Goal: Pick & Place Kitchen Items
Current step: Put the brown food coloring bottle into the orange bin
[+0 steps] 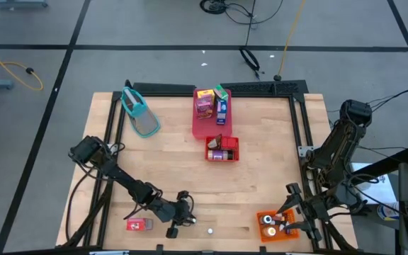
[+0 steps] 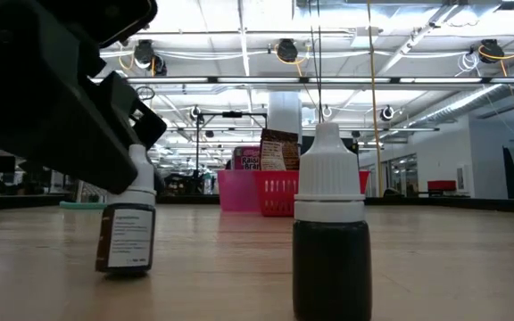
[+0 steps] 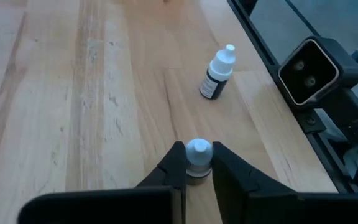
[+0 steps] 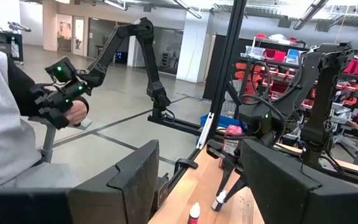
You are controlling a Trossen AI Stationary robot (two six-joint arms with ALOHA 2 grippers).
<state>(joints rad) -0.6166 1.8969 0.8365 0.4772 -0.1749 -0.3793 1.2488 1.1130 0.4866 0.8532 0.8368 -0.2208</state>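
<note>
Dropper bottle [image 2: 331,234] stands nearest; left tool [image 3: 197,163] clamps a second bottle's [image 3: 197,155] cap, best lifted straight. Right tool [image 4: 197,180] waits open, near right.

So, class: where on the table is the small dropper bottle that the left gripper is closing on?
In the high view, the dropper bottle stands near the table's front edge, left of centre, between the left gripper's fingers; a second bottle stands just to its right.

Floor [image 1: 154,28]: grey, crossed by dark lines; yellow cable [image 1: 6,60] and black cables [image 1: 250,57] lying on it. Ceiling [image 2: 400,27]: white beams, round lamps [image 2: 286,49], strip lights. Pillar [image 4: 191,43]: white. Shelving [image 4: 272,56]: red bins. Person [image 4: 5,118]: black sleeve, holding a handle.
</note>
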